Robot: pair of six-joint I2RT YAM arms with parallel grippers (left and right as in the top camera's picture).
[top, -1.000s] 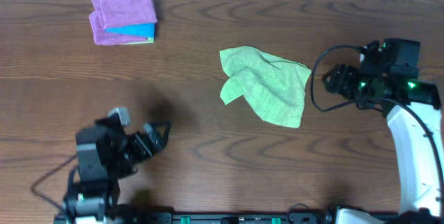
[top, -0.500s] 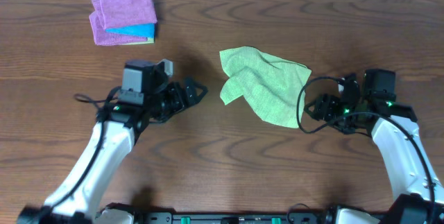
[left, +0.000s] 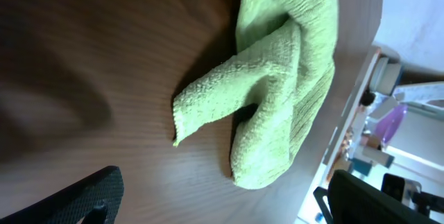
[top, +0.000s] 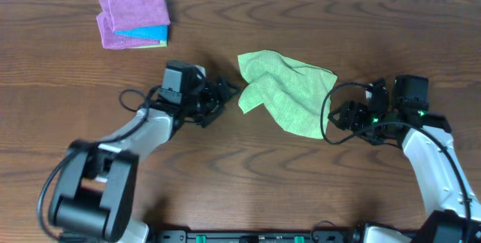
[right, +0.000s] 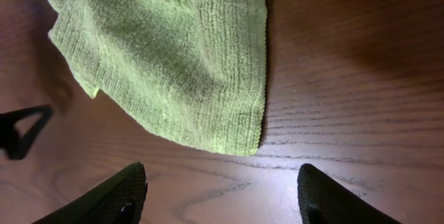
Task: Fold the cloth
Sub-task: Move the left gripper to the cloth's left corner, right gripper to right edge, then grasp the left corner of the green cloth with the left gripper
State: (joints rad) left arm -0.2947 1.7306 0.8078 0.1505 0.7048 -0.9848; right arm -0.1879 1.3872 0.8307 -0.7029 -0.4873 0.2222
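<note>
Just left of the crumpled green cloth [top: 289,92] at mid-table [top: 240,175], my left gripper [top: 228,92] sits nearest its folded-over corner, my right gripper [top: 338,115] near its opposite edge, both jaws spread, empty.

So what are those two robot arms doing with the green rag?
They are getting ready to fold it. The green cloth lies rumpled on the table, with one corner flopped over itself. The left gripper is right beside the cloth's left edge, and the right gripper is by its right edge. Both are open and neither is holding anything, so no fold has been made yet. A pile of folded cloths sits off in the far corner.
</note>
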